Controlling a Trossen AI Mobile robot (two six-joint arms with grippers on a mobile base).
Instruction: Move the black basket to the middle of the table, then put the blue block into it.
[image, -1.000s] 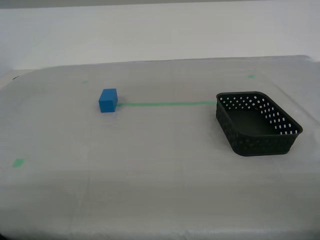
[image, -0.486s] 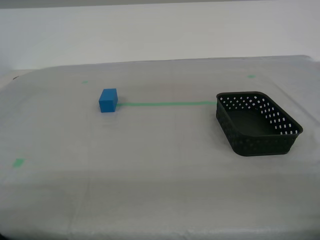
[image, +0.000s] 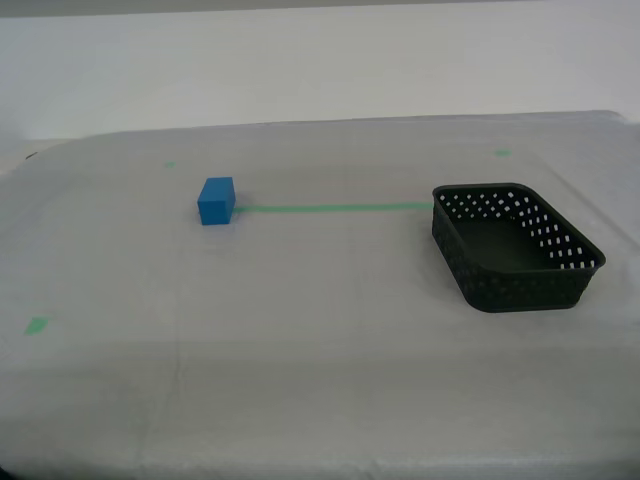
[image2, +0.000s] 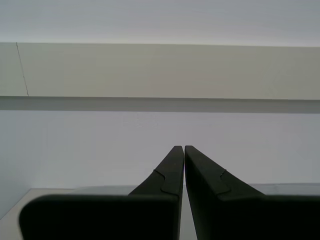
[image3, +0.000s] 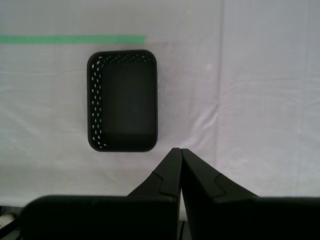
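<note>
- The black basket sits upright on the table, on the exterior view's right, and we see nothing inside it.
- The green tape line runs across the cloth and ends at the basket's far corner; at the line's other end stands the blue block, well apart from the basket.
- The block rests flat on the cloth, touching the end of the tape line, with nothing on it or against it.
- Small green marks dot the cloth around the basket at a distance: one beyond the basket toward the table's back edge, one beyond the block, and one far from the basket on the exterior view's left.
- Our first gripper hangs above the table, looking straight down on the basket; its fingers are pressed together with nothing between them, and the tips lie just off the basket's short wall, not touching it.
- The same view shows the tape line ending just beyond the basket's far wall.
- Our second gripper points at a pale wall, away from the basket; its fingers also meet at the tips and grasp nothing.
- Neither arm appears in the exterior view.
</note>
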